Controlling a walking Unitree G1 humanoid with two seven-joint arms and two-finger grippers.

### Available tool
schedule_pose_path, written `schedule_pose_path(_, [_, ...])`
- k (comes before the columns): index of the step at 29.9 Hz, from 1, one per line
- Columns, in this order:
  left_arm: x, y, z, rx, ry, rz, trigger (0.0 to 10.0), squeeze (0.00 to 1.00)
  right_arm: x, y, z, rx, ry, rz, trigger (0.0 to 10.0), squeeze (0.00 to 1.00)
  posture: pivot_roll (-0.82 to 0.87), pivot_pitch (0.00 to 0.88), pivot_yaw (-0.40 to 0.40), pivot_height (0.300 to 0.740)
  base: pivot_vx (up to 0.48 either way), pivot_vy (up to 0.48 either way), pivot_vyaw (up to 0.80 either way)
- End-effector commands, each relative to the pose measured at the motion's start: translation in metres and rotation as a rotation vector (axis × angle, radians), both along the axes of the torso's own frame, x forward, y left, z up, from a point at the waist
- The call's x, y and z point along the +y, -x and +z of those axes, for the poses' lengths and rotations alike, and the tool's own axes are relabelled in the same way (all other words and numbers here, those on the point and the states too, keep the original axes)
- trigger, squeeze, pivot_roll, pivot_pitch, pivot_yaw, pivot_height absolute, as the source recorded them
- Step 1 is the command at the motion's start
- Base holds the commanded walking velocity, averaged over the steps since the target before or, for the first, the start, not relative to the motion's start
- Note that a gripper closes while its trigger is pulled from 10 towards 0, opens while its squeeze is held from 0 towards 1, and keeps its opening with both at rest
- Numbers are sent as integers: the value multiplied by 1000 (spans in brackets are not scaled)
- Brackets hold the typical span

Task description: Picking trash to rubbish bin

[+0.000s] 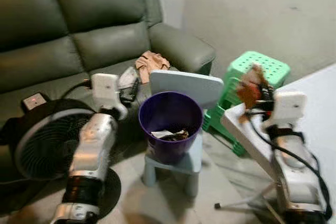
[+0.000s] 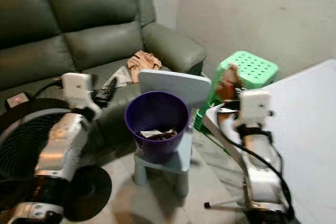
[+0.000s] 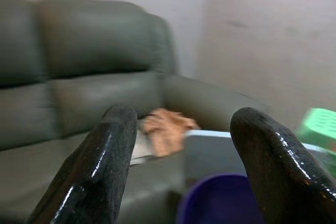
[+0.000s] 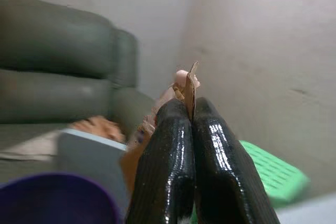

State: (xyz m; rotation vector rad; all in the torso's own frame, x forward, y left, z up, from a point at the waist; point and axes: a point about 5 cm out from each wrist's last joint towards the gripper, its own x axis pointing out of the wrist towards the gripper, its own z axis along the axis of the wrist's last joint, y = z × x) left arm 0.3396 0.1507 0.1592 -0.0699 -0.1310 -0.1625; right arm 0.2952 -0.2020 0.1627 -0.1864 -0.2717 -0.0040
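Right gripper: the right gripper [image 4: 190,129] is raised over the corner of a white table [image 1: 320,108], to the right of the bin; its two black fingers are pressed together, and a thin brown piece of trash [image 1: 249,87] is pinched between them.
Trash: the brown scrap is held upright above the fingertips, in front of a green plastic stool [image 1: 260,69], and is not yet over the bin.
Left gripper: the left gripper [image 3: 181,156] is held forward to the left of the bin, near the sofa seat; its fingers are spread wide apart and nothing is held between them.
Rubbish bin: a purple bin [image 1: 170,127] is stood on the seat of a small pale blue chair [image 1: 186,85], between the two arms; some paper and dark scraps are seen lying at its bottom.
Sofa: a grey-green sofa [image 1: 79,30] is placed behind the bin; a crumpled peach cloth [image 1: 151,62] is laid on its seat beside the armrest.
Fan: a black fan [image 1: 44,142] is stood on the floor at the robot's left, before the sofa.
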Motion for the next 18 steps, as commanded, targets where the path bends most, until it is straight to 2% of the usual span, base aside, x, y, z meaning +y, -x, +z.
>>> schedule_pose_path(1, [-7, 0, 1, 1, -10, -14, 10000, 0, -5, 1, 1, 0, 4, -6, 10000, 0, 37, 0, -9, 740, 0, 0, 563])
schedule_pose_path(4, [-7, 0, 1, 4, -13, -13, 10000, 0, -5, 1, 1, -1, -58, 13, 10000, 0, 38, 0, -10, 740, 0, 0, 0])
schedule_pose_path(13, [-7, 2, 1, -19, -33, -19, 10000, 0, -4, 1, -3, 28, -48, 45, 10000, 0, 38, 0, -12, 740, 0, 0, 0])
schedule_pose_path(18, [-9, 5, 0, 12, 10, -66, 10000, 0, -9, 0, -3, 41, -26, 66, 10000, 0, 42, 0, -22, 740, 0, 0, 0])
